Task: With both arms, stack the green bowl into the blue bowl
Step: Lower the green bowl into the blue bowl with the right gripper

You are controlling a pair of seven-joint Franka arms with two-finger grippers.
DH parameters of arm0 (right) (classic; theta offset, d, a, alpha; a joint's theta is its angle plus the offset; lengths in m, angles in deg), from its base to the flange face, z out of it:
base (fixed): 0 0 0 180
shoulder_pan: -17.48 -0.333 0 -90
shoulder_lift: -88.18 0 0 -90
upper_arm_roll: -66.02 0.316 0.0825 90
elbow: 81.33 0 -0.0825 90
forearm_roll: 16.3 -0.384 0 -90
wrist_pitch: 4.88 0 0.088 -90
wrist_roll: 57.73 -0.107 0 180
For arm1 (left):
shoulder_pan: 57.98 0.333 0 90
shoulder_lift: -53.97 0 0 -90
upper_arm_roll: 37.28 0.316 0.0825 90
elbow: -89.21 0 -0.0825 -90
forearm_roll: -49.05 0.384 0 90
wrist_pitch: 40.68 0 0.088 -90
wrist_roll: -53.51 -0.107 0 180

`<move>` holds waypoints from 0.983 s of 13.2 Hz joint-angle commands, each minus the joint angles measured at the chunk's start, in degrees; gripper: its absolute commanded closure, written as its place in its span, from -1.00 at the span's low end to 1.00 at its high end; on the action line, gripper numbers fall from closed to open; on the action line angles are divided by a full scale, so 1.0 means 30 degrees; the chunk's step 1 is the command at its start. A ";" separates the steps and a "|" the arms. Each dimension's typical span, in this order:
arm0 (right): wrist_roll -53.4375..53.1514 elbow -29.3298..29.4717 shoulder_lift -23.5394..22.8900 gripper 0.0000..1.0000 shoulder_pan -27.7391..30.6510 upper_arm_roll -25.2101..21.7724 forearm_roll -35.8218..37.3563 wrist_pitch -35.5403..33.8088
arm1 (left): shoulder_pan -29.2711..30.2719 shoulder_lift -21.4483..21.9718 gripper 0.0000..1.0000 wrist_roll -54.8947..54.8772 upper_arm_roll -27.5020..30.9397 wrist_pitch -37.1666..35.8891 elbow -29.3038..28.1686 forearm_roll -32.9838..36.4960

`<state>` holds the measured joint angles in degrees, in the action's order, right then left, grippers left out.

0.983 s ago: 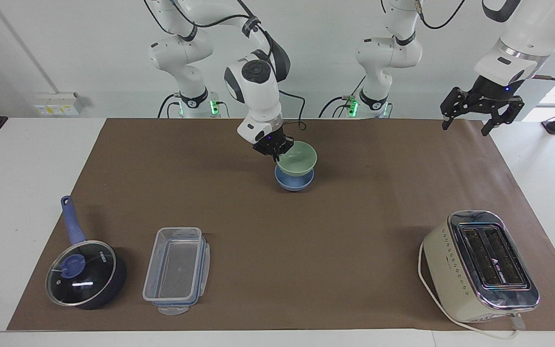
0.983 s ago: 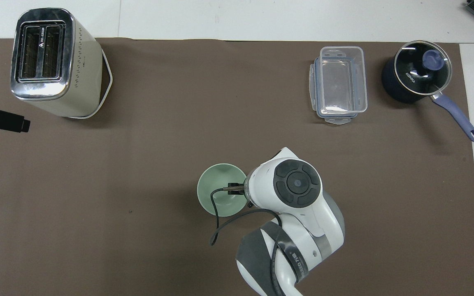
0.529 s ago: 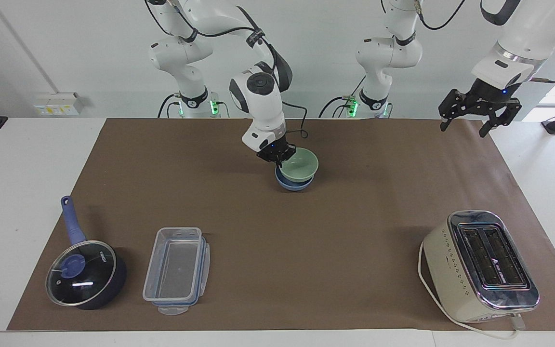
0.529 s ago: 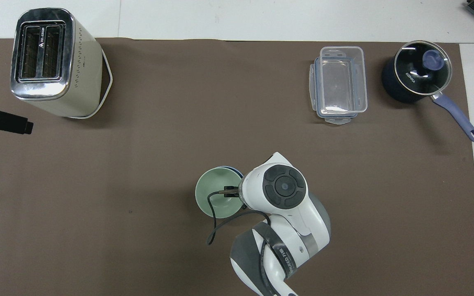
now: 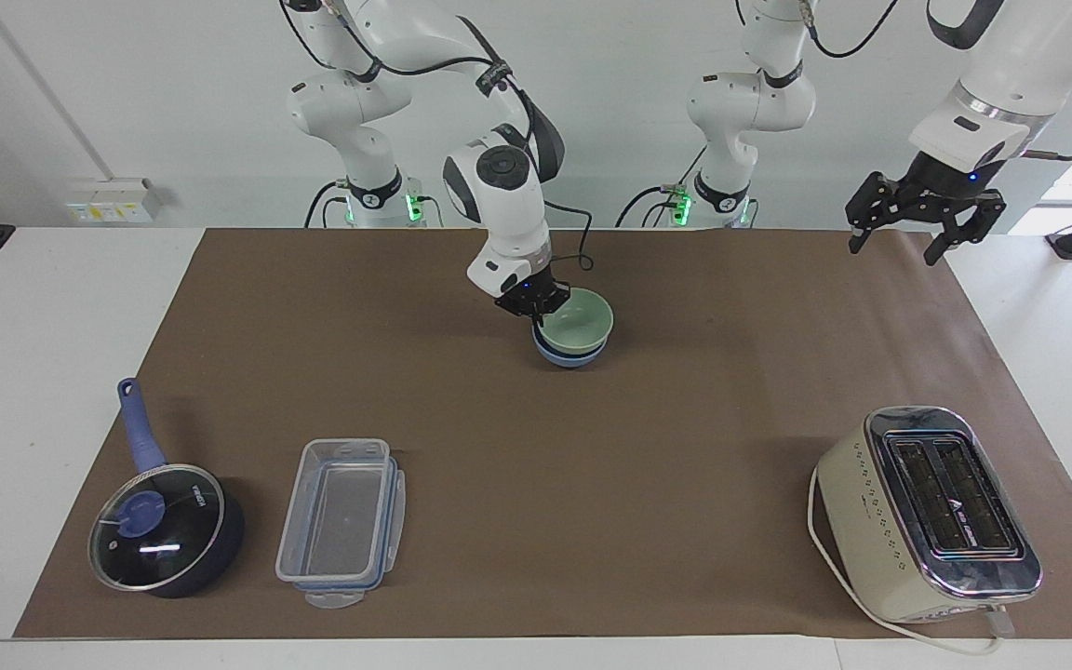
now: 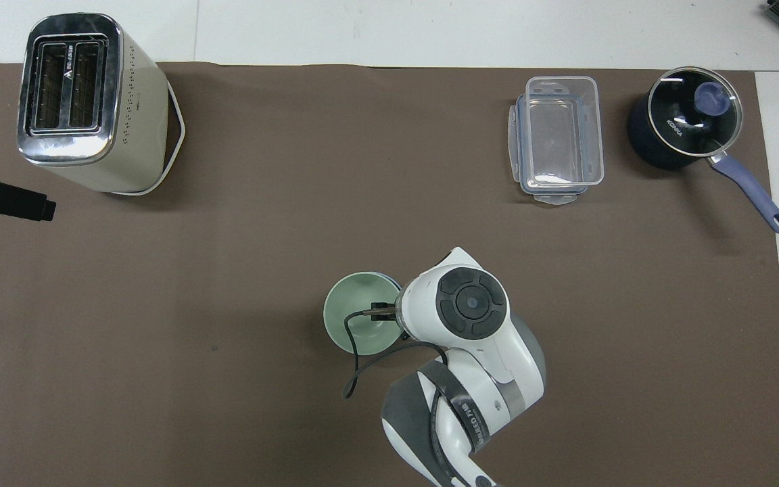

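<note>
My right gripper's fingers [image 5: 543,308] pinch the rim of the small pale sage-green bowl [image 5: 577,325], seating it inside the small periwinkle-blue bowl [image 5: 562,355] mid-bench so it nests squarely. My left gripper [image 5: 917,216] waits spread, empty, over the bench's edge.

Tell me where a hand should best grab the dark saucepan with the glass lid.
Probably the long blue handle of the dark lidded saucepan, taken from above with the fingers across it. It sticks out toward the robots, clear of the clear plastic container beside it; the round body looks too wide for the fingers.
</note>
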<state>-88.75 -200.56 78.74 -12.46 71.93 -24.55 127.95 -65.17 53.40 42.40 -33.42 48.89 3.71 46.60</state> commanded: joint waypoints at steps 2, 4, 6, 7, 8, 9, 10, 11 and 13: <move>0.0582 -0.0131 -0.0132 1.00 0.0226 0.0053 -0.0034 0.0838 | -0.0004 0.0452 -1.00 -0.0018 -0.0086 0.0083 -0.0534 0.0204; 0.0611 -0.0278 -0.0279 1.00 0.0226 0.0024 -0.0034 0.1046 | -0.0004 0.0452 -1.00 -0.0018 -0.0086 0.0084 -0.0534 0.0204; 0.0612 -0.0220 -0.0279 0.44 0.0284 -0.0005 -0.0034 0.0988 | -0.0033 0.0452 -1.00 -0.0018 -0.0115 0.0054 -0.0534 0.0204; 0.0612 -0.0219 -0.0279 0.06 0.0285 -0.0006 -0.0034 0.0871 | -0.0033 0.0452 -1.00 -0.0018 -0.0115 0.0054 -0.0534 0.0204; 0.0641 -0.0219 -0.0134 -0.43 0.0314 -0.0035 -0.0034 0.0725 | -0.0033 0.0452 -1.00 -0.0018 -0.0115 0.0054 -0.0534 0.0204; 0.0612 -0.0219 0.0099 -0.81 0.0343 -0.0064 -0.0034 0.0433 | -0.0033 0.0452 -1.00 0.0011 -0.0115 0.0054 -0.0534 0.0204; 0.0612 -0.0219 0.0566 -0.96 0.0517 -0.0064 -0.0034 -0.0179 | -0.0033 0.0452 -1.00 0.0040 -0.0115 0.0025 -0.0534 0.0204; 0.0612 -0.0219 0.1150 -1.00 0.0635 -0.0064 -0.0034 -0.0794 | -0.0033 0.0452 -1.00 0.0070 -0.0115 0.0025 -0.0534 0.0204; 0.0612 -0.0074 0.2294 -1.00 0.1160 -0.0122 -0.0034 -0.2112 | -0.0033 0.0452 -1.00 0.0390 -0.0115 -0.0033 -0.0534 0.0204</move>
<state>-88.63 -200.25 80.97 -10.96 71.54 -24.51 125.47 -65.17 53.40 42.57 -33.65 48.85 3.69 46.60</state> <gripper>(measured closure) 0.278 0.000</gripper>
